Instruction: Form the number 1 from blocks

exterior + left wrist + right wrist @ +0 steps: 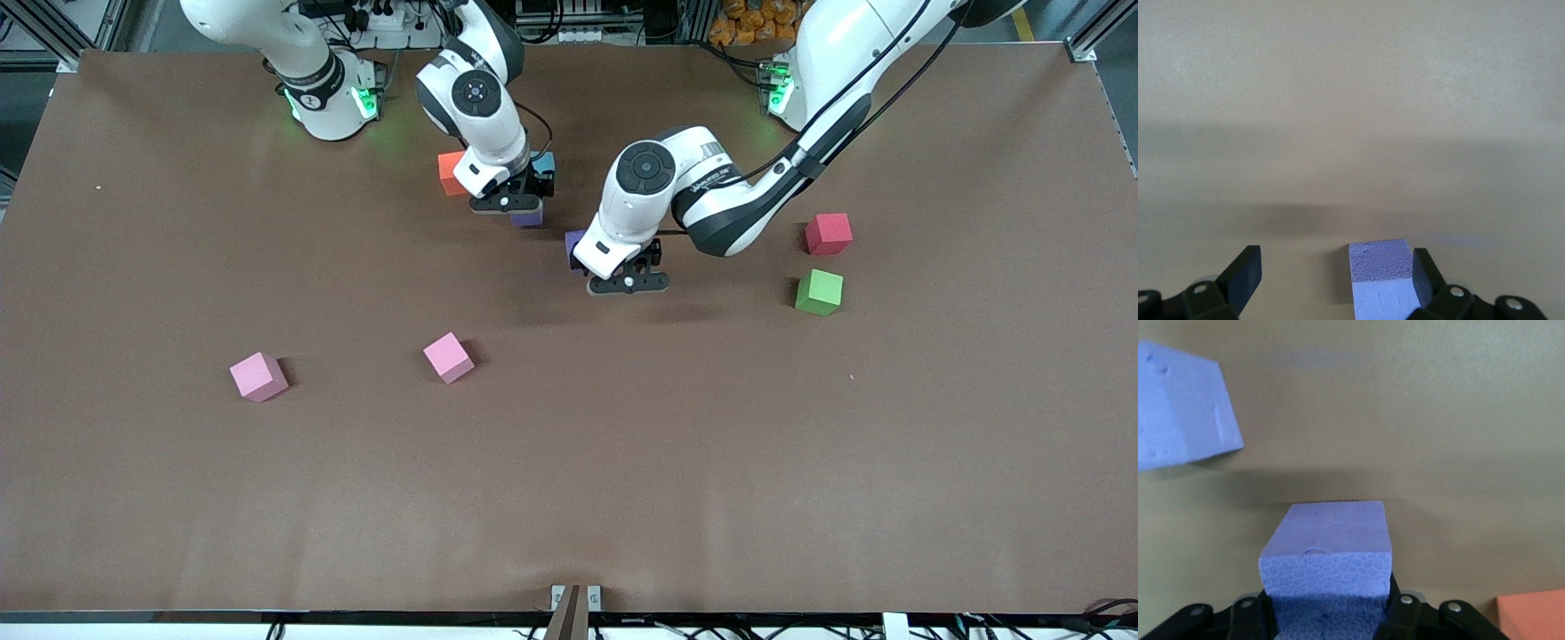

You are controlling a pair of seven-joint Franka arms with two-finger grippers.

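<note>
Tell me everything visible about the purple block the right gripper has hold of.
The purple block is a small matte cube of foam-like material, one solid colour, its cut side showing a pebbled texture and its top a few shallow dents. The right gripper is shut on it, its black fingers pressing two facing sides. It sits level in that grip, near the orange block. In the front view only its lower edge shows under the gripper; whether it touches the table cannot be told.

Left tool [628,284] spread wide, raised; right tool [507,204] closed on the purple block, whether raised or not cannot be told.
</note>
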